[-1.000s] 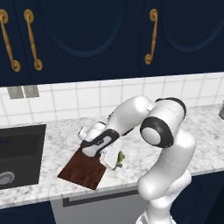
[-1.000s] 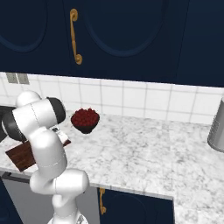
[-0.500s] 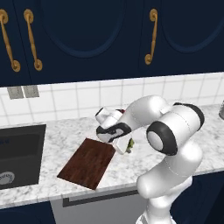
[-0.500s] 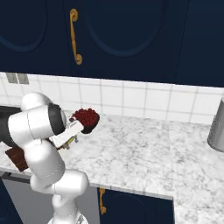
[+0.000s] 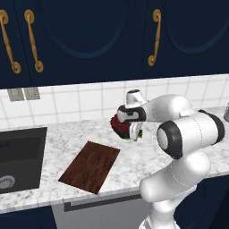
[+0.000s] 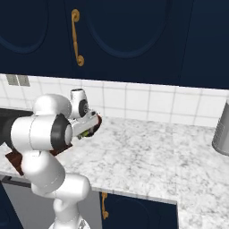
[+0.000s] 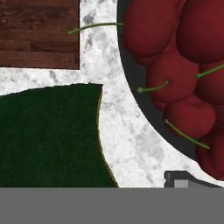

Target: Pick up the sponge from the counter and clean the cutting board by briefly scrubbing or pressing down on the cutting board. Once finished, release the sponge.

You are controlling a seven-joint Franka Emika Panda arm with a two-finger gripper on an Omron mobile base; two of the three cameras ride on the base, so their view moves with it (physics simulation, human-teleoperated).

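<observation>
The marble-look table (image 5: 67, 141) runs left to right beneath dark blue cabinets with brass handles and a white tiled wall. A dark sink basin (image 5: 18, 156) is let into its left end, and a grey metal canister (image 6: 222, 129) stands on it far to the right.

The white arm (image 5: 188, 134) rises from the near right in the left base view and reaches left and away, so that its hand hangs low over the middle of the table, just in front of the tiled wall.

The cutting board (image 5: 91, 166) lies flat on the table near the front edge, between the sink and the arm's base, with nothing on it. In the hand view one corner of it (image 7: 39, 33) shows at the upper left.

A dark bowl of red fruit (image 5: 120, 124) sits on the table farther back, partly hidden behind the hand; up close its stemmed red fruit (image 7: 175, 57) crowds the right side.

The sponge (image 7: 50, 135), dark green with a thin yellow edge, shows large at the lower left of the hand view, beside the bowl and near the board's corner, apart from both. In the left base view a bit of green and yellow (image 5: 139, 133) peeks out at the hand.

The fingers (image 5: 134, 132) are mostly hidden, but they are gripping the sponge.
</observation>
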